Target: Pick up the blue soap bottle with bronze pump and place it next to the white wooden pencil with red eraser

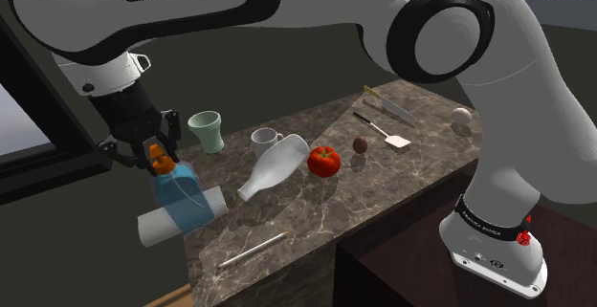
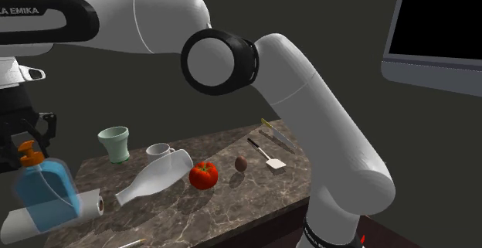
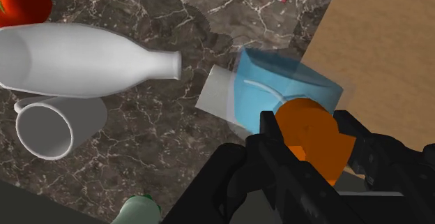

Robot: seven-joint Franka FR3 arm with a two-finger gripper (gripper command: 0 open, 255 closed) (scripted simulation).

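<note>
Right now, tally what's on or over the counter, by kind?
Bottles: 2, soap bottle, white bottle
Cups: 2, green cup, mug
Utensils: 2, knife, spatula
Tomato: 1
Small round things: 2, brown one, white one
Roll: 1
Pencil: 1
Total: 11

a home kitchen, judging by the marble counter [image 1: 383, 195] bearing a mug [image 1: 266, 142], tomato [image 1: 323, 161], knife [image 1: 387, 104] and spatula [image 1: 384, 134].

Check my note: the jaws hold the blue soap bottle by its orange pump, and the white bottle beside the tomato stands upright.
Not quite: the white bottle lies on its side beside the tomato, as the shoulder view shows. The blue soap bottle is indeed held by its orange pump.
</note>
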